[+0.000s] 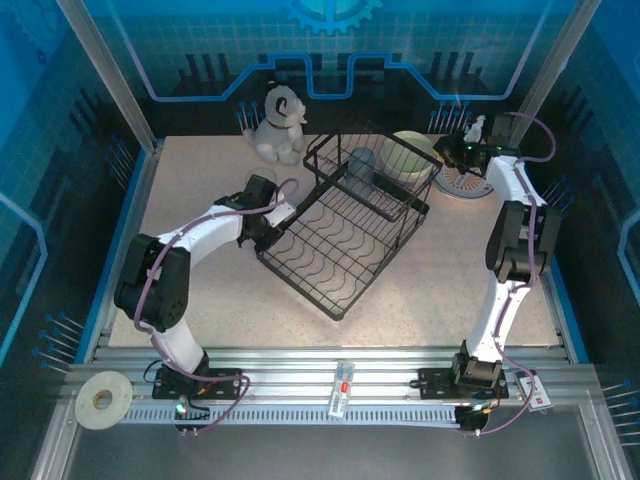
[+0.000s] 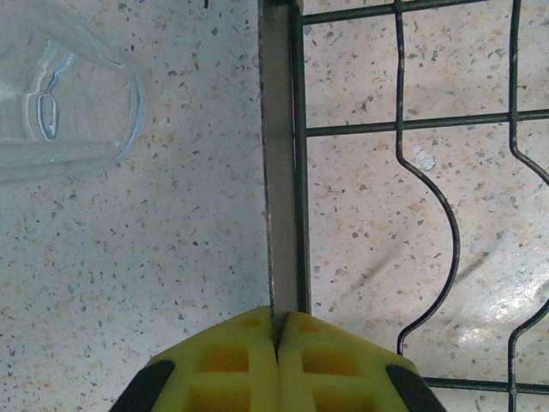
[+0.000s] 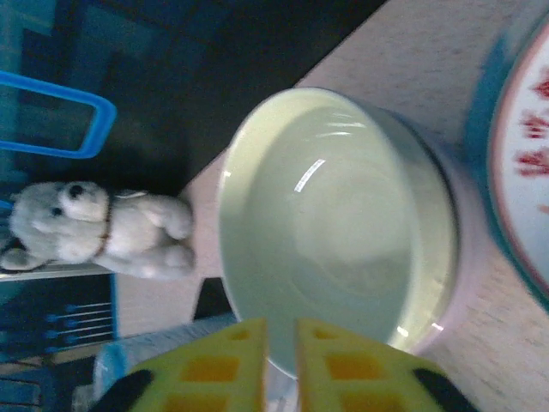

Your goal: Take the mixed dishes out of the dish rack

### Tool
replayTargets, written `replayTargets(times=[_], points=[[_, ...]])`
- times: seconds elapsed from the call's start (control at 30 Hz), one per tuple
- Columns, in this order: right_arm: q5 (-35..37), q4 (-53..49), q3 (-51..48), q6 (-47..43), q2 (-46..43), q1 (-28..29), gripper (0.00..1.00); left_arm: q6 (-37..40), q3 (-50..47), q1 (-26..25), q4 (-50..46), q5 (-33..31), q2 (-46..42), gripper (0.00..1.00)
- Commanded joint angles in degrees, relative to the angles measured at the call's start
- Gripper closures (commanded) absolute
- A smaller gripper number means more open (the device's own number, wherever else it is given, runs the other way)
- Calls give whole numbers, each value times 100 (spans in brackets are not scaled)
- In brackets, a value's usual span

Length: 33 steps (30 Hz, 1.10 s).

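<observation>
One grip: left tool [image 2: 277, 333] on rack [image 2: 278, 172], right tool [image 3: 281, 335] still closing at bowl [image 3: 334, 223].

There is one black wire dish rack [image 1: 340, 250], one grey-and-white dog figurine [image 1: 278, 125], one clear tumbler [image 2: 60, 94] and one roll of tape [image 1: 102, 400]. Bowls come to two as far as can be told: one pale green bowl [image 3: 334, 215] and one lavender bowl [image 3: 459, 257] whose wall shows round it. One bluish cup is [image 1: 361, 162] in the rack's raised basket. Plates on the counter [image 1: 430, 300] come to at least two: one white plate [image 3: 523, 154] with an orange-patterned rim, and one blue-rimmed plate [image 3: 482, 120] showing beneath it; whether more lie in that stack cannot be told.
</observation>
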Motion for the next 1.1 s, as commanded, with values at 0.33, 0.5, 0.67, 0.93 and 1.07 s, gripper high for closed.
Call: replayTargets(times=[0.33, 0.5, 0.67, 0.93, 1.07], points=[[-1996, 3375, 695, 1270, 1643, 534, 89, 297, -846, -165, 1022, -13, -775, 100], [-2335, 2983, 1332, 896, 1976, 856, 89, 323, -942, -178, 973, 6, -942, 100], [-2141, 3395, 999, 969, 1818, 954, 89, 331, -891, -187, 878, -13, -971, 100], [-2476, 3392, 1206, 892, 1964, 1185, 88, 377, -977, -223, 925, 12, -1095, 100], [-2759, 3467, 1151, 937, 2014, 1351, 87, 381, -972, -237, 927, 4, -1147, 100]])
